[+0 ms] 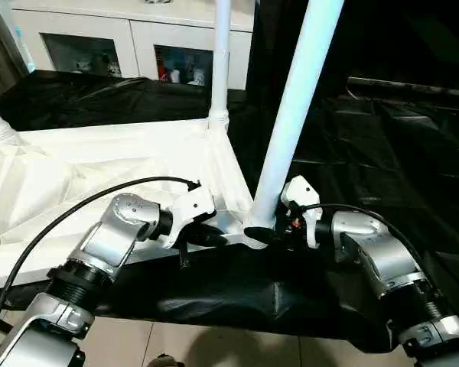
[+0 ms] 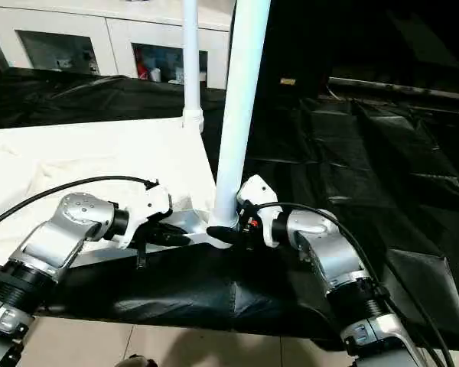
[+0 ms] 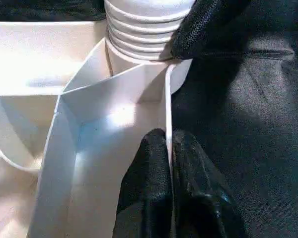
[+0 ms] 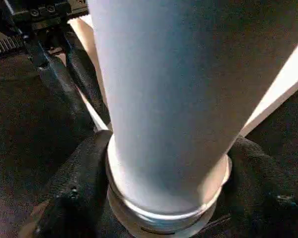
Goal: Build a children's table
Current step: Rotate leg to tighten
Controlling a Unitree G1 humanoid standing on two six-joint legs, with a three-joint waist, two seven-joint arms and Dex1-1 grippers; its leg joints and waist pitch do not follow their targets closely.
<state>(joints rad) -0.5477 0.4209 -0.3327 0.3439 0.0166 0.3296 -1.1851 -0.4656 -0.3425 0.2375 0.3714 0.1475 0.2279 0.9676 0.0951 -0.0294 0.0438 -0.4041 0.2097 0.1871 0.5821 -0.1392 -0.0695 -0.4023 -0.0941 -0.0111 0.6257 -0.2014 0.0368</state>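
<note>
Surface: black sheet (image 1: 382, 168) lay under my arms.
Left gripper (image 3: 169, 148): pinched together on the tabletop rim (image 3: 167, 106).
Right gripper (image 4: 164, 198): fingers straddled the near leg's (image 1: 294, 115) base.
Leg axis: rose upright between my right fingers from the corner socket (image 1: 254, 229).

Both silver arms reach in low. The left claw (image 1: 214, 235) is pinched tight; the right claw (image 4: 154, 198) looks spread wide.

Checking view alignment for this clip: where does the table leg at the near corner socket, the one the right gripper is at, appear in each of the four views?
Left eye view: near leg, right of centre, rising out of frame.
Right eye view: centre.
Left wrist view: its ribbed base, beyond the rim.
Right wrist view: up close, between the right gripper's fingers.
Shared landmark: the tabletop's corner socket.
</note>
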